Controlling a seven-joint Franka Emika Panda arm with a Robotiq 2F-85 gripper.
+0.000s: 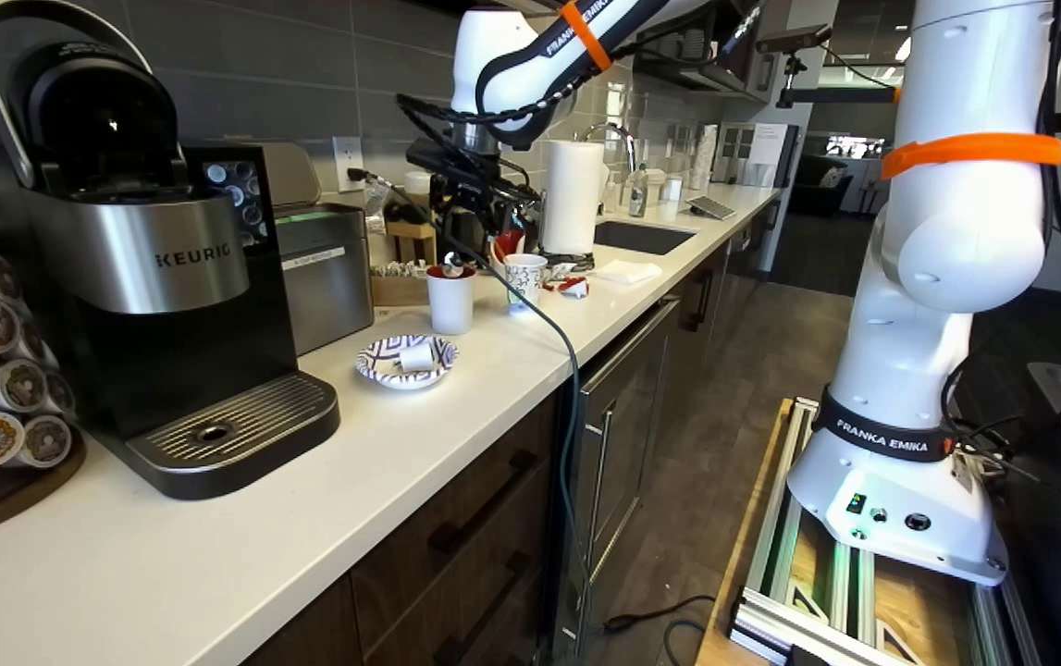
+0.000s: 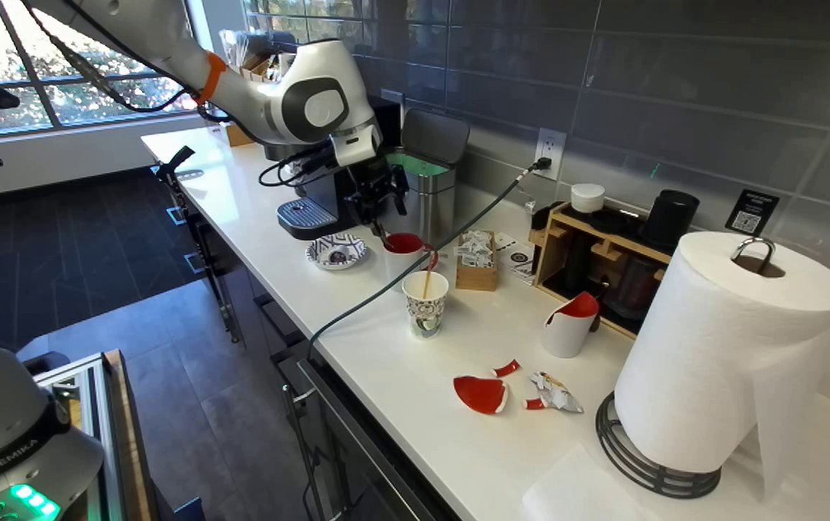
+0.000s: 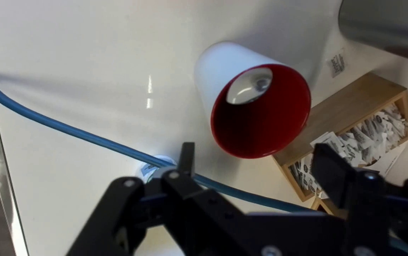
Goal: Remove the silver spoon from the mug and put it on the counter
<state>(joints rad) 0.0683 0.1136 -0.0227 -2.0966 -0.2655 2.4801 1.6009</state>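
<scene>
The white mug (image 1: 451, 305) with a red inside stands upright on the off-white counter (image 1: 484, 393); it also shows in an exterior view (image 2: 394, 265) and in the wrist view (image 3: 225, 67). The silver spoon (image 3: 248, 87) is in the mug, bowl end up at the rim; its handle is hidden in the dark inside. The spoon's bowl also shows above the rim in an exterior view (image 1: 452, 265). My gripper (image 3: 253, 146) is open and empty, its fingers spread wide. It is above the mug in both exterior views (image 1: 486, 217) (image 2: 388, 211), apart from the spoon.
A blue-green cable (image 2: 472, 226) runs from the wall outlet across the counter beside the mug. A patterned paper cup (image 2: 426, 304), a patterned dish (image 1: 387, 365), a packet box (image 2: 477, 273) and a coffee machine (image 1: 160, 268) stand around. Red-and-white broken pieces (image 2: 483, 394) lie near the towel roll (image 2: 726, 347).
</scene>
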